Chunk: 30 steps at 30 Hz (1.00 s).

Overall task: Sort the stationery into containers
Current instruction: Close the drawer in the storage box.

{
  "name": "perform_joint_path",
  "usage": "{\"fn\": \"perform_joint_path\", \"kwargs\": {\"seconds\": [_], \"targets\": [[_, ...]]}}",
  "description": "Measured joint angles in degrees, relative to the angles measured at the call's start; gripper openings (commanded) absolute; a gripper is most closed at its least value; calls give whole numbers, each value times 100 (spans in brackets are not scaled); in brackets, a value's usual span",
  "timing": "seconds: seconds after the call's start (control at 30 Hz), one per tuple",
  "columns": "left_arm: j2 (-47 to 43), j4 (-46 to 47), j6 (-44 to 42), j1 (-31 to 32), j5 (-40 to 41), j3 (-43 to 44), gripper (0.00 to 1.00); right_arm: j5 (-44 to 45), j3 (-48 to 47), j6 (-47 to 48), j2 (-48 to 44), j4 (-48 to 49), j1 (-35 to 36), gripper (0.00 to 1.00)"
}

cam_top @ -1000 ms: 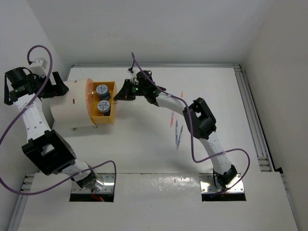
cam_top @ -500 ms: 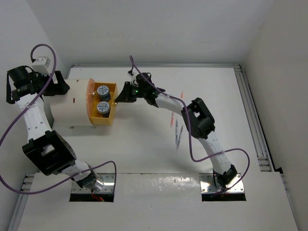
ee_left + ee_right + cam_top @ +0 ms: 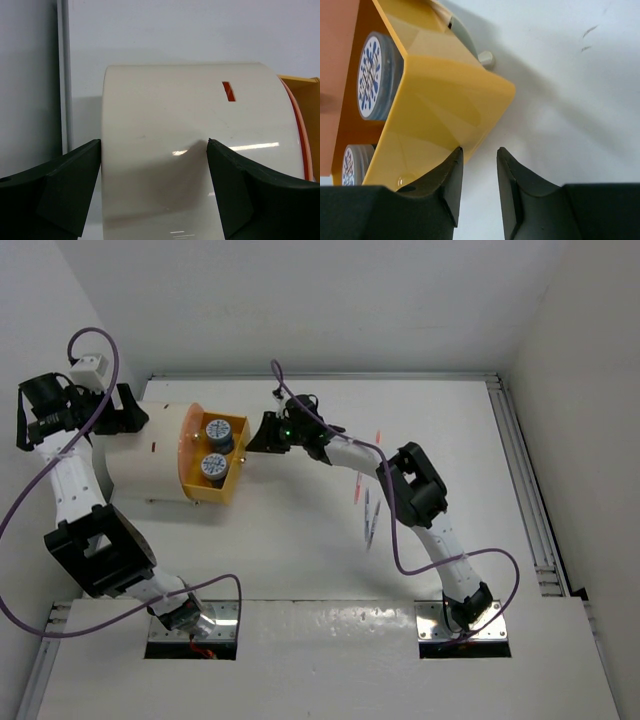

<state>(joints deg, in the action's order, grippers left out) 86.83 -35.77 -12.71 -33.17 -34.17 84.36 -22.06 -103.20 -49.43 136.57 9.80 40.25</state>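
Note:
The cream-white drum cabinet [image 3: 150, 465] lies on its side at the left. One orange drawer [image 3: 222, 458] stands out of its right end and holds two blue-and-white rolls [image 3: 217, 432] [image 3: 211, 467]. My right gripper [image 3: 262, 435] is just right of the drawer. In the right wrist view its fingers [image 3: 479, 150] stand a narrow gap apart and empty, and the left finger touches the drawer's outer wall [image 3: 445, 95]. Both rolls [image 3: 372, 75] show there. My left gripper [image 3: 153, 142] is open wide over the drum's back end [image 3: 190, 150]. Thin pink and blue pens [image 3: 368, 502] lie on the table.
The white table has a raised rail [image 3: 525, 480] along its right side and walls close behind and to the left. A small pale knob [image 3: 486, 59] sticks out beside the drawer. A pink pen [image 3: 378, 437] lies apart further back. No highlighters are in view.
My right gripper has shifted slightly to the right. The drawer and drum have turned a little. My left wrist has moved slightly to the right at the drum's back.

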Motion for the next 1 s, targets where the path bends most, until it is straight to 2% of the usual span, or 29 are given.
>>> {"fn": "perform_joint_path", "kwargs": {"seconds": [0.4, 0.6, 0.8, 1.0], "targets": [[339, 79, 26, 9, -175, 181, 89, 387, -1045, 63, 450, 98, 149, 42], [420, 57, 7, 11, -278, 229, 89, 409, -1084, 50, 581, 221, 304, 37], [398, 151, 4, 11, -345, 149, 89, 389, -1091, -9, 686, 225, 376, 38], [271, 409, 20, 11, -382, -83, 89, 409, -1513, -186, 1058, 361, 437, 40]]}}
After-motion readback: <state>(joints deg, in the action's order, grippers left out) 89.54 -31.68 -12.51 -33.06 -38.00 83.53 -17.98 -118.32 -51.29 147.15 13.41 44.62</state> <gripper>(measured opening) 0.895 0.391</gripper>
